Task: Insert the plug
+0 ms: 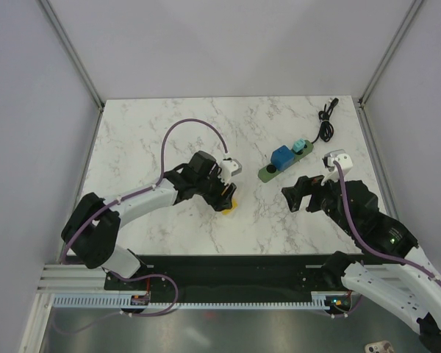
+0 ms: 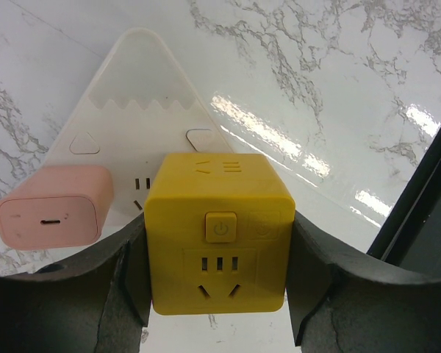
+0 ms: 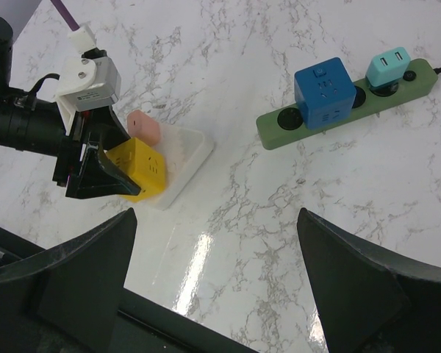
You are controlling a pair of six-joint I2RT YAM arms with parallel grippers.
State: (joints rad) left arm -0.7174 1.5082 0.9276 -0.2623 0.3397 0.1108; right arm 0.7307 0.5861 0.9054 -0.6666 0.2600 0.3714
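My left gripper is shut on a yellow cube plug, with a finger pressed on each side. The cube sits at the near corner of a white triangular power strip, next to a pink plug standing on that strip. I cannot tell whether the cube's prongs are in a socket. In the right wrist view the yellow cube, pink plug and white strip lie at the left. My right gripper is open and empty, hovering over bare marble to the right of them.
A green power strip lies at the back right, carrying a blue cube plug and a teal plug. Its black cable is coiled near the far right corner. A black rail runs along the table's near edge.
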